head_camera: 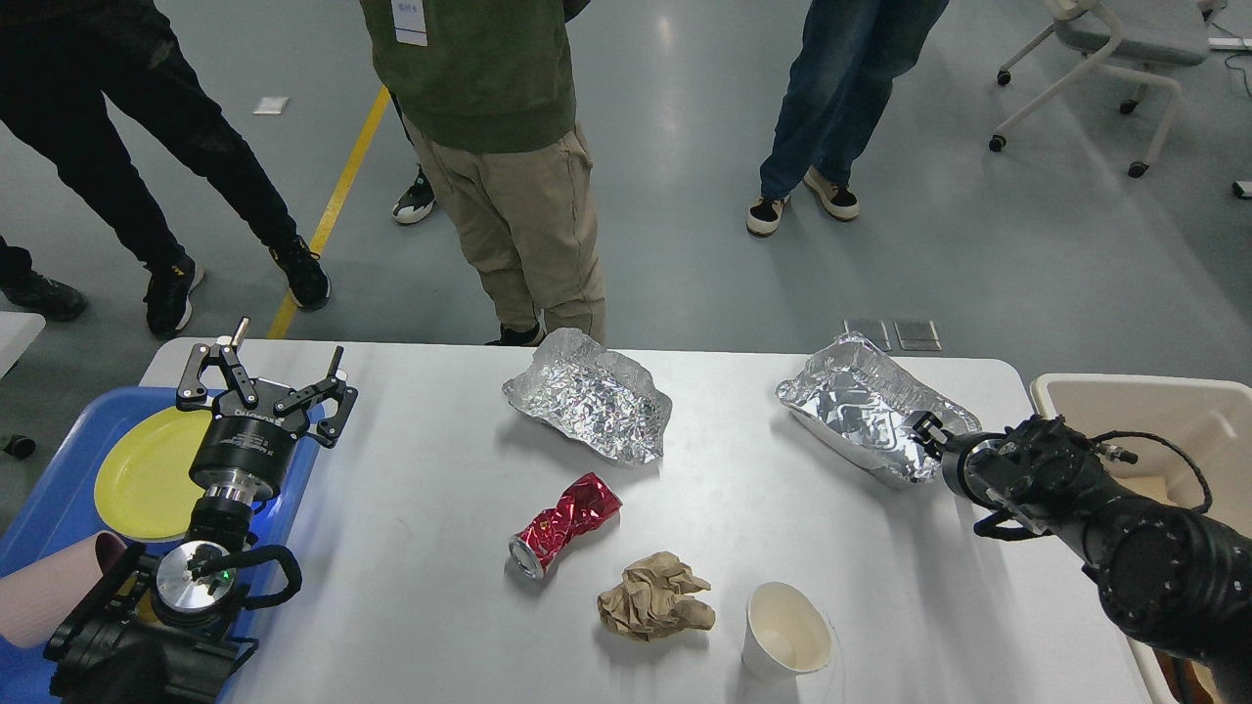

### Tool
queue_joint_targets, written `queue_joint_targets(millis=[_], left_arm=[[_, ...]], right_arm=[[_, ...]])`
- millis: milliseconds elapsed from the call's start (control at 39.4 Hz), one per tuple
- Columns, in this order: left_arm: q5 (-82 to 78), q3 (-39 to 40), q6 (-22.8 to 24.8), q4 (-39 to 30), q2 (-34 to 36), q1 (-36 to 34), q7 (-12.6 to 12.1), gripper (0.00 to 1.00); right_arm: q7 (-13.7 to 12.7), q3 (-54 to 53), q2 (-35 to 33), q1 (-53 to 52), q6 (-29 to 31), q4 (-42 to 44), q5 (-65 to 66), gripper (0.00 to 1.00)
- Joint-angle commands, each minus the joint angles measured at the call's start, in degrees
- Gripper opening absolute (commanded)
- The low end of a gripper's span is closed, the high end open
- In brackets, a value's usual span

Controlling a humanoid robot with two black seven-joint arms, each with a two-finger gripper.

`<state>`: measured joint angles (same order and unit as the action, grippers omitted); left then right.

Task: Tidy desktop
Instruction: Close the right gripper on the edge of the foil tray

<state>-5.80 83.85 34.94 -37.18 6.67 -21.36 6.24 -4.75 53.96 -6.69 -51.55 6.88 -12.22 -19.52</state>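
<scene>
White matte desktop (411, 548), rounded corners, strewn with litter.

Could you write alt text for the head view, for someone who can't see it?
A white desktop holds two foil trays, a crushed red can, crumpled brown paper and a paper cup. The right gripper reaches the right tray's edge; the left gripper hangs open above a blue tray.

Cut off, covered, or too dark to read

The right pincer (927, 437) is seen end-on against the foil tray (861, 409), its fingers indistinct. The blue tray (59, 489), pink cup (49, 587) and beige bin (1174, 411) run past the frame edges; the left arm covers part of the yellow plate (147, 469).
</scene>
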Motion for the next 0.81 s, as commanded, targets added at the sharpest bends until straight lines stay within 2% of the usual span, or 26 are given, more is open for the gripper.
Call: queue_joint_targets(millis=[0,51,101,203,330,431,583,786], left_arm=[[0.0,0.0,0.0,0.0,0.0,0.0,0.0,0.96],[0.0,0.0,0.0,0.0,-0.1,0.0,0.0,0.96],[0.0,0.0,0.0,0.0,-0.1,0.0,0.0,0.96],[0.0,0.0,0.0,0.0,0.0,0.0,0.0,0.96],[0.0,0.0,0.0,0.0,0.0,0.0,0.0,0.96],[0.0,0.0,0.0,0.0,0.0,0.0,0.0,0.96],[0.0,0.0,0.0,0.0,0.0,0.0,0.0,0.96],[0.0,0.0,0.0,0.0,0.0,0.0,0.0,0.96]], right_arm=[[0.0,0.0,0.3,0.1,0.0,0.0,0.0,0.5],[0.0,0.0,0.5,0.2,0.0,0.0,0.0,0.45],[0.0,0.1,0.7,0.6,0.0,0.0,0.3,0.32],[-0.1,0.0,0.7,0.6,0.0,-0.1,1.3,0.21],[-0.1,-0.1,0.7,0.7,0.2,-0.6,2.1,0.0],[-0.3,-0.8,0.7,0.7,0.4,-0.8,2.1,0.0],[-2.3,-1.0,0.6,0.1,0.9,-1.5,2.0,0.0],[-2.5,-1.0,-0.3,-2.2,1.0,-4.7,2.0,0.0]])
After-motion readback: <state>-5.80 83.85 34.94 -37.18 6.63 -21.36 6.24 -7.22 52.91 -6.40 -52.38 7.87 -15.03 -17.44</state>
